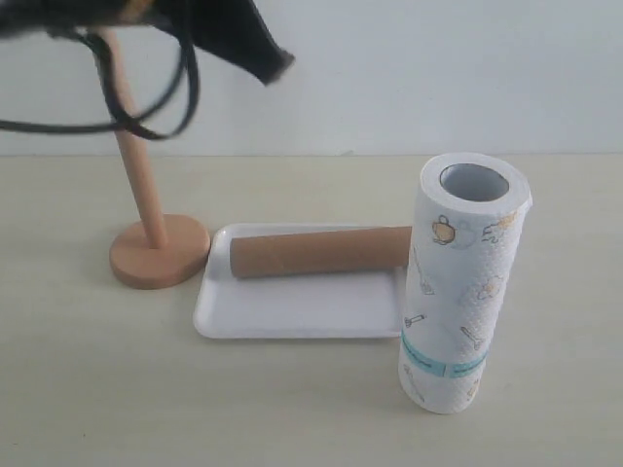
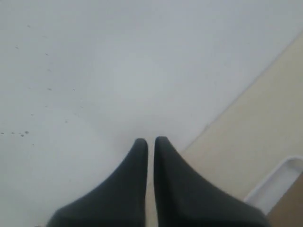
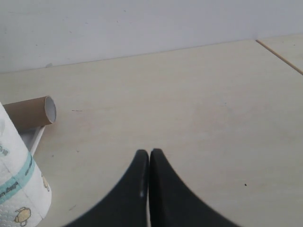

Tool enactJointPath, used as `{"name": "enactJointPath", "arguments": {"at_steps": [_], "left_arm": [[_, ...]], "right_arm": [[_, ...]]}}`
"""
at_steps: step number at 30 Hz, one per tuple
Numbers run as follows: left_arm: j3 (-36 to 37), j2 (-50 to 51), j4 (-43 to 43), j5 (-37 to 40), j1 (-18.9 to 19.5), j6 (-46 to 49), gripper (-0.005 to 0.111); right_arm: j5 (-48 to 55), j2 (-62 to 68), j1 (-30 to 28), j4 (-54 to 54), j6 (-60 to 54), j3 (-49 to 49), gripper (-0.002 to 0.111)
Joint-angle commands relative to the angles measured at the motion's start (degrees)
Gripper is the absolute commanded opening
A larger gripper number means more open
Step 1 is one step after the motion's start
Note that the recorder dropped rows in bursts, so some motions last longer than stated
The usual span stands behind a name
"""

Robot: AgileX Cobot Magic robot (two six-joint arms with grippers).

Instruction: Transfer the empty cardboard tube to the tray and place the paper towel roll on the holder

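This is a robot test bench, a lab set-up rather than anyone's kitchen. A bare pale beige tabletop (image 1: 97, 409) fills the near side, and a plain white wall (image 1: 438, 78) closes off the far side. At the far left a dark robot arm (image 1: 224, 29) hangs in, with loose black cables (image 1: 146, 122) looping beneath it. The household bits look staged, grouped mid-table: a light wooden holder (image 1: 146, 263) with a round disc base, a shallow white rectangular plastic tray (image 1: 292, 316), a long brown cardboard tube (image 1: 321, 251) and a thick white printed paper towel roll (image 1: 458, 292). The right wrist view catches a thin dark seam (image 3: 279, 54) in the tabletop.
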Motion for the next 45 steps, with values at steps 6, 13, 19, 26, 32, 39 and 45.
{"name": "enactJointPath", "arguments": {"at_steps": [6,13,19,26,32,39,45], "left_arm": [[0.4,-22.5,-14.8,-0.2,-0.9,-0.2,0.004],[16.3,-46.4,-25.3,-3.5,-0.9,-0.7,0.004],[35.9,-68.0,-25.5,-12.7,-0.9,-14.4,0.004],[43.8,-81.3,-25.5,-14.4,-0.9,-18.4,0.004],[43.8,-82.3,-25.5,-14.4,-0.9,-18.4,0.004],[43.8,-82.3,-25.5,-14.4,-0.9,-18.3,0.004],[43.9,-82.3,-25.5,-14.4,3.3,-18.3,0.004]], "right_arm": [[-0.4,-0.3,-0.2,-0.2,-0.1,0.0,0.000],[-0.4,-0.3,-0.2,-0.2,-0.1,0.0,0.000],[-0.4,-0.3,-0.2,-0.2,-0.1,0.0,0.000],[-0.4,-0.3,-0.2,-0.2,-0.1,0.0,0.000],[-0.4,-0.3,-0.2,-0.2,-0.1,0.0,0.000],[-0.4,-0.3,-0.2,-0.2,-0.1,0.0,0.000],[-0.4,-0.3,-0.2,-0.2,-0.1,0.0,0.000]]}}
